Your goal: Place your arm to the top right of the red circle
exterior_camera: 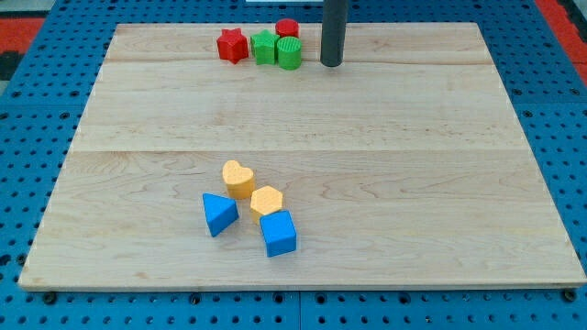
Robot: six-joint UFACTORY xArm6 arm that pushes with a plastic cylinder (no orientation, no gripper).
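You see the red circle block [288, 27] at the wooden table's [413, 183] top edge, half hidden behind the green cylinder block [289, 52]. My tip [331, 64] rests just right of both, touching neither; the rod's upper part is cut off.

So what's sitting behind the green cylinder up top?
The red circle sits behind the green cylinder; only its upper part shows, its lower part is covered. My tip stands to their right, apart.
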